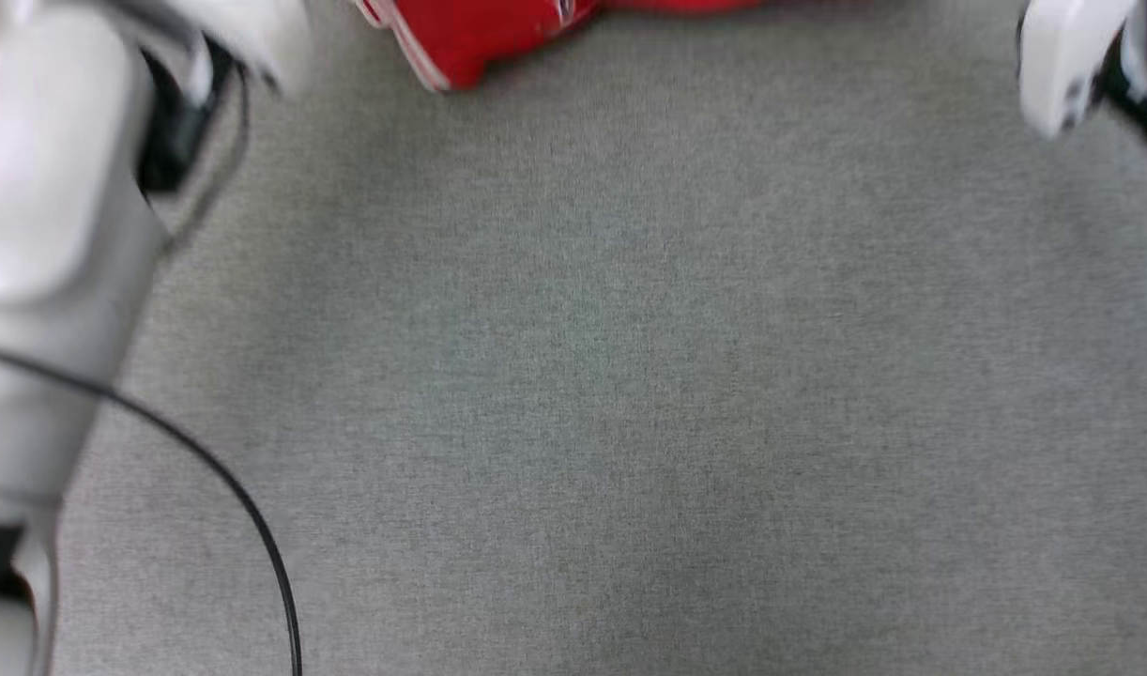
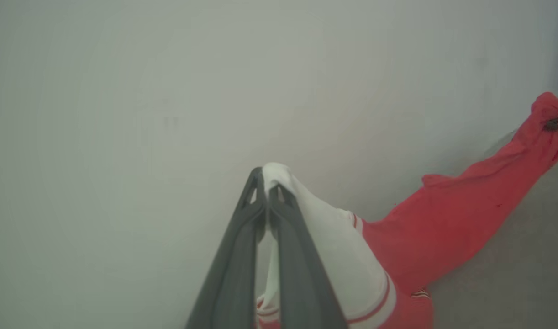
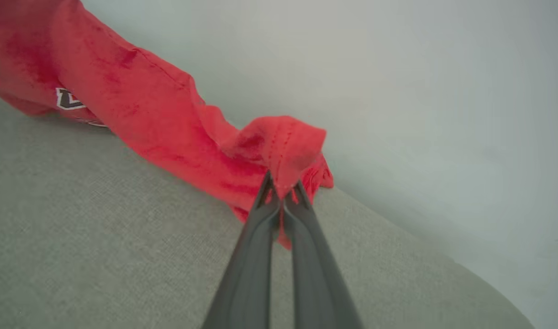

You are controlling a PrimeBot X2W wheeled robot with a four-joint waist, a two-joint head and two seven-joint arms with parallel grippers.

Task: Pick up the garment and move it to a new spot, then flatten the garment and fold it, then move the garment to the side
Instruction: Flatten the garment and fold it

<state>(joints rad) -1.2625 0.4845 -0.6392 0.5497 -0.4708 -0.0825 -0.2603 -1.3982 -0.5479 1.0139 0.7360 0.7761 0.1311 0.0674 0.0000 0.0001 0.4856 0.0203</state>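
Grey woven cloth covers the worktop (image 1: 630, 376) across the head view.
- The garment (image 1: 470, 38): red with a white-and-red striped edge, at the top edge of the view, over the worktop.
- Pale left forearm (image 1: 48, 188): blurred, along the left side, with a black cable (image 1: 226, 479) curving beneath it.
- Pale shell of the right arm (image 1: 1062, 66): upper right corner.

Left wrist view.
- Left end effector (image 2: 266, 183): fingers pressed together, pinching the tip of the garment's white sleeve.
- The sleeve hangs down along the fingers, with striped trim at its seam. The red body stretches off right and upward to the view's edge.
- Pale wall (image 2: 123, 91) behind.

Right wrist view.
- Right end effector (image 3: 282, 189): fingers pressed together, pinching a bunched red edge of the garment, raised above the worktop.
- Red cloth runs up and left from the pinch.
- Small white emblem (image 3: 69, 98): on the cloth near the left edge, where the cloth meets the grey surface.
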